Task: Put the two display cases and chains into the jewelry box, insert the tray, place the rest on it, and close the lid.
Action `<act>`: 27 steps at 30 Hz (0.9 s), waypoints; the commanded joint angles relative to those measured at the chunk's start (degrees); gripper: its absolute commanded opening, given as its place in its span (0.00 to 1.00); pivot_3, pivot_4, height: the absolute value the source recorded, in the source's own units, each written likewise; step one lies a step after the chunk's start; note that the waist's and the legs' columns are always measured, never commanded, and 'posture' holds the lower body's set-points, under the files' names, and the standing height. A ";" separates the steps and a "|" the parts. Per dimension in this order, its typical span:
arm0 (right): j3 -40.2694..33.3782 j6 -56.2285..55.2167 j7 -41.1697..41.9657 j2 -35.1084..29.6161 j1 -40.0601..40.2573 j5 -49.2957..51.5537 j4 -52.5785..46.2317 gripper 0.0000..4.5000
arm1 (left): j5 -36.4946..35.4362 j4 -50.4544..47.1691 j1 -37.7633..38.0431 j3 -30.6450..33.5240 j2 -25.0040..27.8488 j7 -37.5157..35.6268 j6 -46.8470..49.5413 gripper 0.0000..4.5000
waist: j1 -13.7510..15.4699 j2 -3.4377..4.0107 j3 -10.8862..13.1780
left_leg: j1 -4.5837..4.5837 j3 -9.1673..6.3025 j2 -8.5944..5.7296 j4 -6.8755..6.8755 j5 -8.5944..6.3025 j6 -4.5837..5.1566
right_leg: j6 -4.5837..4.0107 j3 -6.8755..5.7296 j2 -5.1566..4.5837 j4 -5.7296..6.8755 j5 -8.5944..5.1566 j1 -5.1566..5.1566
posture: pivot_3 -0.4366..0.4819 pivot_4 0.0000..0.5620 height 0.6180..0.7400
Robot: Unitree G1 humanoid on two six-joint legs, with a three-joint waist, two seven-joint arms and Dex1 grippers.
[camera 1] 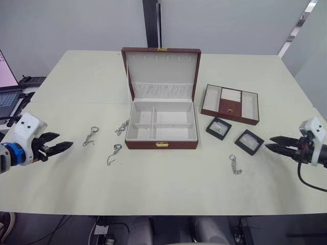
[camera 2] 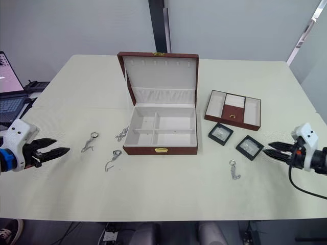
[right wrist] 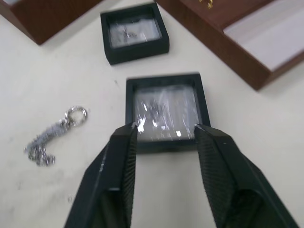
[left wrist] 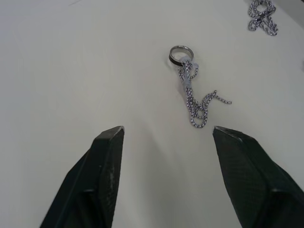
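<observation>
The jewelry box (camera 1: 161,144) stands open at the table's middle, its lid (camera 1: 161,71) upright. The tray (camera 1: 230,104) lies to its right, with the two display cases (camera 1: 218,128) (camera 1: 249,142) in front of it. Several chains lie loose: three left of the box (camera 1: 91,136) (camera 1: 121,127) (camera 1: 114,153) and one at the front right (camera 1: 234,164). My left gripper (left wrist: 166,130) is open, low over the table, short of the leftmost chain (left wrist: 192,90). My right gripper (right wrist: 166,127) is open, its fingertips at the near edge of the right-hand case (right wrist: 166,111).
A laptop (camera 1: 7,87) sits off the table's left edge. A dark post (camera 1: 152,23) rises behind the table. Bare tabletop (camera 1: 168,184) stretches in front of the box.
</observation>
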 commanded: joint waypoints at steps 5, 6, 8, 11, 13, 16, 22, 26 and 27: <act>-0.91 -3.57 1.67 -1.48 0.17 -0.84 1.69 1.00 | 0.79 1.14 1.58 2.75 2.17 0.09 -1.76 1.00 | -0.04 0.00 0.00 | 0.00 0.00 0.01 0.00 0.00 0.00 | 0.00 0.00 0.01 0.02 0.00 0.00 | 0.48 0.27 1.00; -0.75 -3.61 1.73 -1.42 0.11 -0.94 1.70 1.00 | 0.84 1.30 1.94 2.98 2.25 0.05 -1.87 1.00 | -0.04 0.00 0.00 | 0.00 0.00 0.01 0.00 0.00 0.00 | 0.00 0.00 0.01 0.02 0.00 0.00 | 0.48 0.27 1.00; -0.48 -3.65 1.81 -1.26 -0.30 -1.18 1.92 1.00 | 1.22 2.07 2.54 3.24 2.51 0.18 -2.44 1.00 | -0.04 0.00 0.00 | 0.00 0.00 0.01 0.00 0.00 0.00 | 0.00 0.00 0.00 0.02 0.00 0.00 | 0.48 0.27 1.00; 0.00 -4.00 2.05 -1.12 -1.16 -1.66 2.61 1.00 | 1.59 2.89 2.82 3.37 2.87 0.30 -3.09 1.00 | -0.03 0.00 0.00 | 0.00 -0.01 0.01 0.00 0.00 0.00 | 0.00 -0.02 0.00 0.02 0.00 0.00 | 0.48 0.27 1.00; 0.36 -4.33 2.20 -1.14 -1.74 -1.87 3.20 1.00 | 1.55 3.04 2.78 3.35 2.97 0.27 -3.23 1.00 | -0.03 0.00 0.00 | 0.00 0.00 0.01 0.01 0.00 0.00 | 0.00 -0.02 0.00 0.02 0.00 0.00 | 0.48 0.27 1.00; 0.71 -4.47 2.31 -1.22 -2.26 -1.89 3.56 1.00 | 1.67 3.32 3.07 3.82 3.09 0.27 -3.45 1.00 | -0.03 0.01 0.00 | 0.01 0.00 0.01 0.02 0.00 0.00 | 0.00 -0.01 0.00 0.03 0.00 0.01 | 0.48 0.27 1.00; 0.86 -5.16 2.45 -1.12 -2.61 -2.05 4.06 1.00 | 1.60 3.67 4.19 4.60 2.72 0.58 -4.00 1.00 | -0.02 0.01 0.00 | 0.00 0.00 0.01 0.01 0.00 0.00 | 0.00 -0.02 0.00 0.04 0.01 0.00 | 0.48 0.27 1.00; 0.99 -5.57 3.18 -1.51 -3.02 -1.83 3.63 1.00 | 0.94 3.41 5.03 5.74 1.80 1.30 -3.79 1.00 | -0.02 0.01 0.00 | 0.00 0.00 0.01 0.01 0.00 0.00 | 0.00 -0.02 0.00 0.04 0.01 0.00 | 0.48 0.27 1.00; 0.86 -5.13 3.59 -1.52 -3.25 -1.16 2.77 1.00 | 0.49 3.10 5.36 6.34 1.38 1.55 -3.63 1.00 | -0.02 0.01 0.00 | 0.01 0.00 0.01 0.02 0.00 0.00 | 0.00 -0.02 0.00 0.05 0.01 0.00 | 0.48 0.27 1.00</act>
